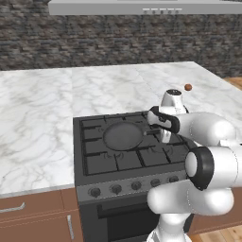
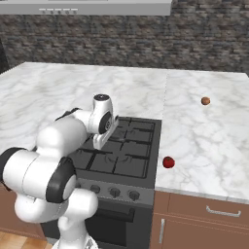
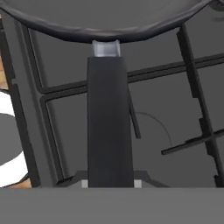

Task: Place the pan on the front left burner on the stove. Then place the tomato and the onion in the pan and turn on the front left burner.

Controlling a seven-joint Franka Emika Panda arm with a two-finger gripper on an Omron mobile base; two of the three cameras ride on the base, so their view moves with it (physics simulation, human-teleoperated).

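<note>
Pan (image 1: 124, 135) over the stove (image 1: 127, 156), sitting on the left side of the grates, roughly on the rear-to-middle left; not clearly on the front left burner (image 1: 101, 163) yet, so placement judged unfinished. Tomato (image 2: 168, 162) on the marble counter (image 2: 204, 141), well to the right of the pincer, just beside the stove's right edge. Onion (image 2: 205, 100) farther right and back on the same counter, well apart from the pincer. Neither in the pan. Knobs (image 1: 116, 188) along the stove front, below and nearer than the pincer, untouched as far as can be told. Left to do: settle pan on front left burner, load tomato and onion, turn burner knob.

Pincer (image 3: 110, 181) clenched on the pan handle (image 3: 109, 122); handle running straight ahead from between the fingertips to the pan rim. Arm reaching over the stove's right half, pan to the pincer's left.
</note>
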